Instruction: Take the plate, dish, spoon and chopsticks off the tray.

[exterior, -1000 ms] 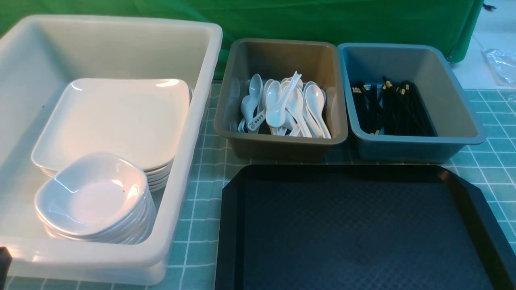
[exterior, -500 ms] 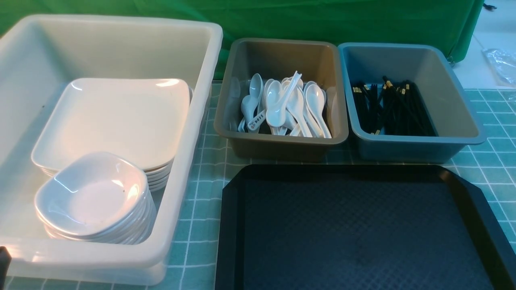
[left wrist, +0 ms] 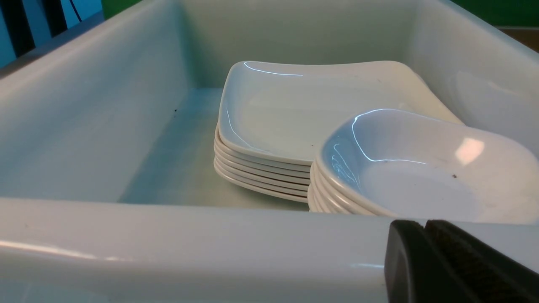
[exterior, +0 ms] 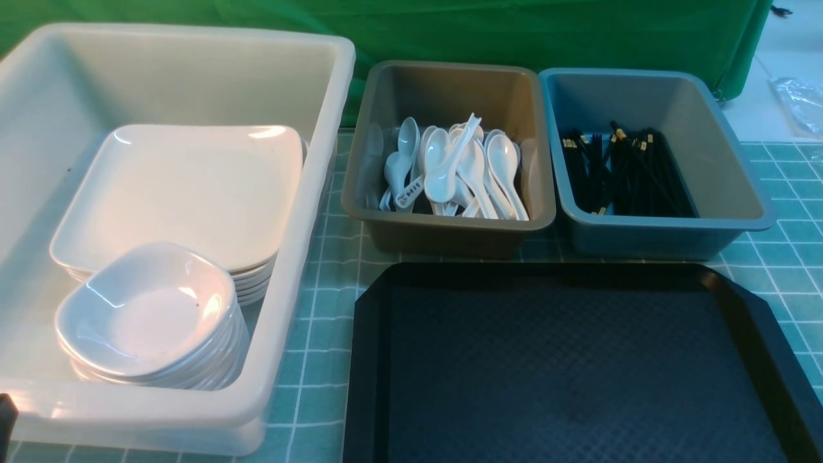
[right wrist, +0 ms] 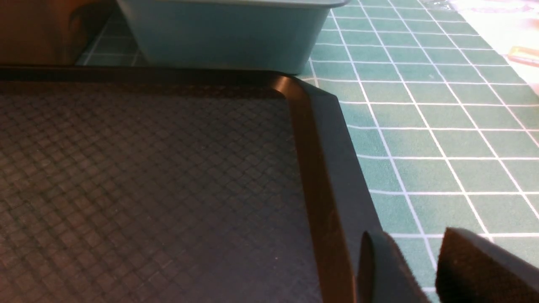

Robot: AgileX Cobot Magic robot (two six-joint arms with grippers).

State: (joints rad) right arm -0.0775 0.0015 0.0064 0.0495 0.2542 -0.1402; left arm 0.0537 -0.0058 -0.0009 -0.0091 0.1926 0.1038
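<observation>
- Left gripper (left wrist: 425, 235) sits low at the near wall of the white tub (exterior: 308, 193); its dark fingers look pressed together with nothing between them, though only their tips show in the left wrist view.
- Inside that tub, the plate (exterior: 186, 186) tops a stack of its kind, and a small dish (exterior: 144, 308) tops a second stack just in front, overlapping the plates' near corner.
- Next over, the grey-brown tub (exterior: 450, 238) holds a heap of white spoons (exterior: 456, 170), and the blue-grey tub (exterior: 739, 186) holds the black chopsticks (exterior: 617, 170).
- Below those two tubs, the tray (exterior: 746, 302) shows only bare patterned floor, so the clearing looks finished.
- Right gripper (right wrist: 421, 269) rests by the tray's right rim over the green grid mat (right wrist: 421, 139); a narrow gap shows between its fingers, and it carries nothing.
- Risks now are small: a careless lift of the left arm could catch the tub's wall and jolt the leaning dish stack; a sweep by the right arm could nudge the tray.
</observation>
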